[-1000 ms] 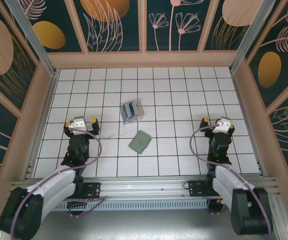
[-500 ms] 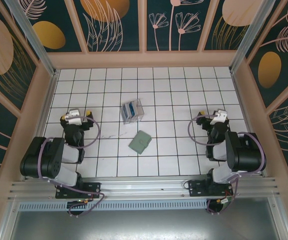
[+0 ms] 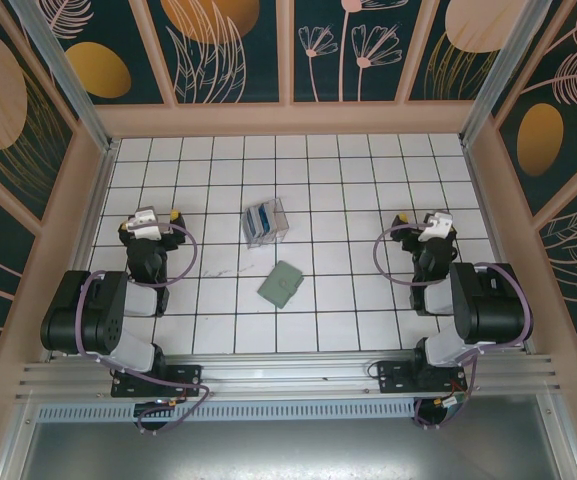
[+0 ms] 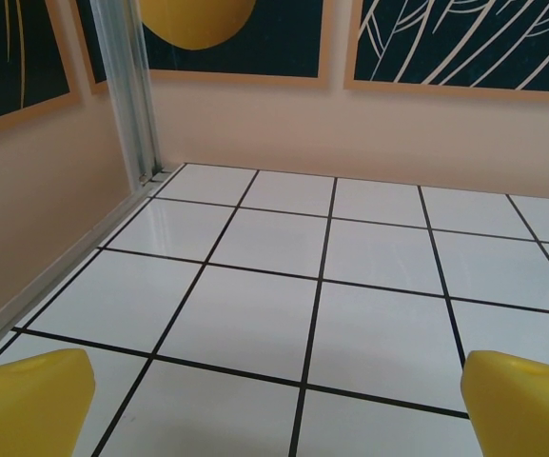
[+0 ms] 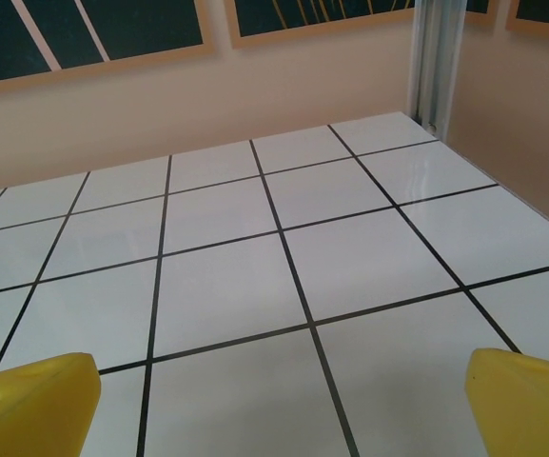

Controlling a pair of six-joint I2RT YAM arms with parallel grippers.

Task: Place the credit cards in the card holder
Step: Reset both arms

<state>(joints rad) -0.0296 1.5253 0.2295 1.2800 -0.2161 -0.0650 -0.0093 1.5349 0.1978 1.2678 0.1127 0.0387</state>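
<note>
The white tiled table [image 3: 368, 180] is the whole of my workspace, and both my arms sit folded close to its near edge, well apart from the work. My left gripper [image 3: 150, 222] and right gripper [image 3: 421, 224] are each spread wide and hold nothing. On the left wrist camera my yellow fingertips [image 4: 29, 400] sit in the bottom corners with bare tile between them.

The clear plastic box [image 3: 266, 222] stands mid-table, a little left of centre. The card holder [image 3: 281, 285] lies just nearer than the box, skewed to the grid lines. The credit cards [image 3: 260, 219] are stacked inside the box.

I judge the step in hand to be the first reach. I would send my left arm to the box and pinch one card by its edge, jaws narrowed beforehand. My right would pin the wallet so it cannot slide.

I cannot tell how many cards there are, or whether the box has a lid. The wallet looks folded shut, so its slots are hidden
</note>
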